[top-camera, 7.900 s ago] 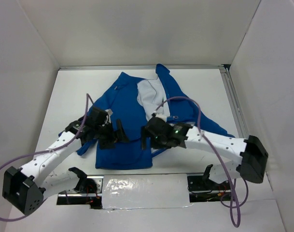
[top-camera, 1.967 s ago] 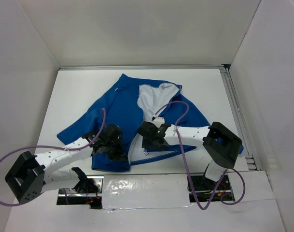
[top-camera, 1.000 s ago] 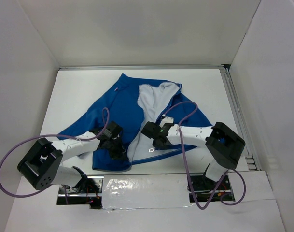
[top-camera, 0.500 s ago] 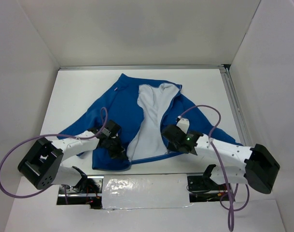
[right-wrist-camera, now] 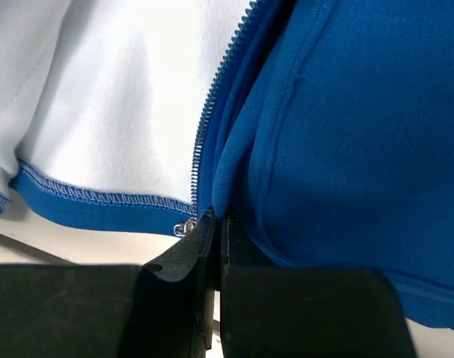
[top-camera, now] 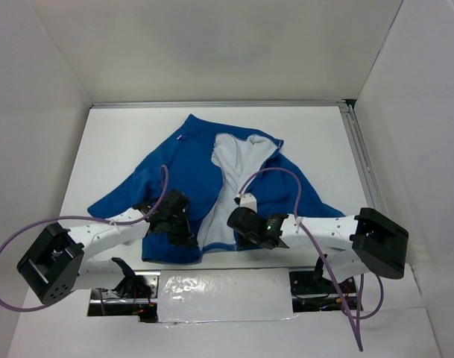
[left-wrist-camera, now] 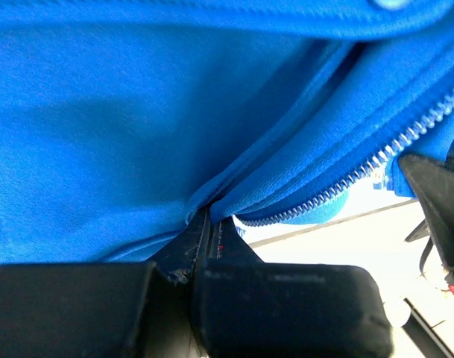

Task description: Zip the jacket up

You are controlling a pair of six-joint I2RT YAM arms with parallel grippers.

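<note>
jacket (top-camera: 183, 165) lies open on worktop (top-camera: 111, 138) | left jaws clenched on its hem fabric | right jaws clenched on its edge beside zipper (right-wrist-camera: 206, 134) | advice: draw both bottom ends level and taut before seating the pin

The jacket (top-camera: 189, 171) covers the middle of the worktop (top-camera: 115, 142), with its hem close to the near edge and one sleeve reaching toward the right edge. Bare surface shows along the far edge, in both far corners and down the left edge. Both arms lie low across the near side. The left gripper (top-camera: 185, 233) and right gripper (top-camera: 235, 221) pinch the cloth there, and purple cables (top-camera: 275, 168) loop above it. A metal rail (top-camera: 361, 164) lines the right edge.
</note>
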